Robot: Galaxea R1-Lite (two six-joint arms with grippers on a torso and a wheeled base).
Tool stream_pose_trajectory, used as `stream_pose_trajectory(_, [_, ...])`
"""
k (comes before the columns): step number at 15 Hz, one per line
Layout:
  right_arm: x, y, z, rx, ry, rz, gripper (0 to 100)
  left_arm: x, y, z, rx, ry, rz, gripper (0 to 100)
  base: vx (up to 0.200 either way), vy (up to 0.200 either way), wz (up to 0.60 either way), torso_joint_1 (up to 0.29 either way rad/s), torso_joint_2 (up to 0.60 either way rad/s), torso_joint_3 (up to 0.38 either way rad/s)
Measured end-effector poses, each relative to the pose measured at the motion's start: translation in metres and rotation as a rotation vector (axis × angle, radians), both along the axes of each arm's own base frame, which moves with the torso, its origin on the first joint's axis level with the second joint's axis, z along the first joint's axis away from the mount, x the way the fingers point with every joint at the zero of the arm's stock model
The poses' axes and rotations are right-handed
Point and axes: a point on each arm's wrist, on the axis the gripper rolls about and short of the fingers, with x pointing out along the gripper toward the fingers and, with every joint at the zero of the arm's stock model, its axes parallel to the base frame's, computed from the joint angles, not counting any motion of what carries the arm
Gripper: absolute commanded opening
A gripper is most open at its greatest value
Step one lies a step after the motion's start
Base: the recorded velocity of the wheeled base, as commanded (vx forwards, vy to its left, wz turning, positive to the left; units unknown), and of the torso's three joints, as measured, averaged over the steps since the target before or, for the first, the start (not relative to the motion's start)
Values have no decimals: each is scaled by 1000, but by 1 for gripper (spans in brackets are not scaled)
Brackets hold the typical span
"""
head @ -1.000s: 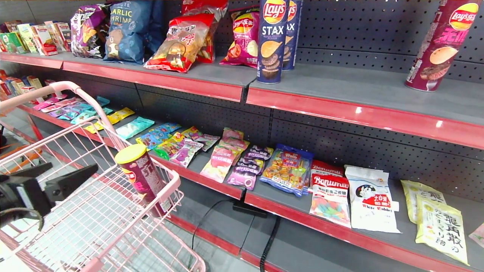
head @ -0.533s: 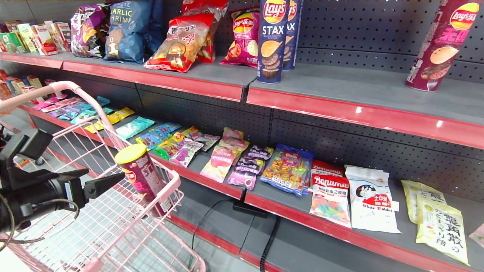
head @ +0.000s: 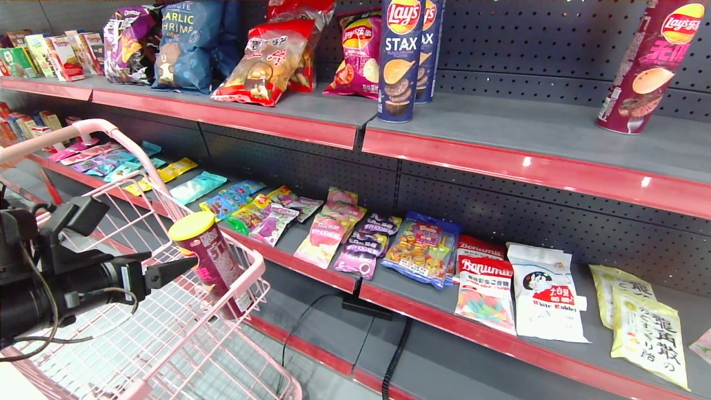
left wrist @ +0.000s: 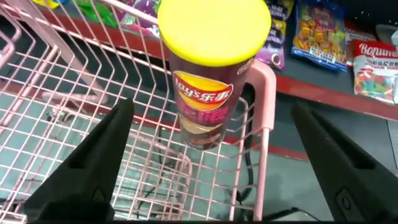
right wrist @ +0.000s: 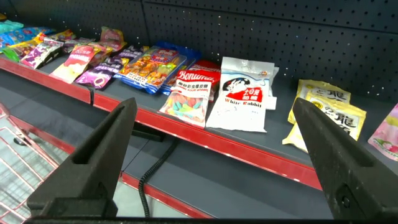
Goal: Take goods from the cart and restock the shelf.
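- The chip can (head: 208, 261) is in the cart (head: 253, 272), in the corner nearest the shelves. It's upright-ish, tipped a bit against the wire wall.
- My guess on handling: it's a light cardboard tube, stiff enough to pinch but it'll dent if you crush it. The glossy wrap could slide, and it's tall, so it tips easily.
- I'd grab it around the body, middle or a bit higher, below the yellow lid (left wrist: 214, 25). Squeeze the lid itself and it'll probably pop off.
- The left gripper (left wrist: 211, 106) hangs over the cart basket, jaws spread wide with nothing in them. It's pointed at the can, not touching it.
- The right gripper (right wrist: 214, 102) is out past the cart over the candy bags (right wrist: 186, 93) on the low shelf. It's also wide apart and empty.
- The left wrist view shows the can sitting nicely centred between the fingers, lid seen from above. How far off it is, I can't really tell from there.
- The head view gives the side-on gap and the can's tilt. It also shows the upper shelf (head: 500, 130) beyond the cart, where a matching purple can (head: 647, 66) stands with bare space beside it.
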Motion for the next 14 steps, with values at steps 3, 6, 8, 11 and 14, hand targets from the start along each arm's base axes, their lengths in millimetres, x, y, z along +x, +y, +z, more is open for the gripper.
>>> stream_pose_trajectory(3, [0,0,0,-1,0,0,100,10,1,-6,4,-12,-11,100,0,0,0,0,0,0])
stream_pose_trajectory(6, [0,0,0,-1,0,0,100,18,1,-14,-3,-1,-27,100,0,0,0,0,0,0])
stream_pose_trajectory(8, [0,0,0,-2,0,0,100,23,0,-18,14,6,-42,100,0,0,0,0,0,0])
stream_pose_trajectory(11, [0,0,0,-2,0,0,100,29,-2,-22,28,11,-60,100,0,0,0,0,0,0])
stream_pose_trajectory(14, [0,0,0,-2,0,0,100,42,-7,-16,33,-19,-86,100,0,0,0,0,0,0])
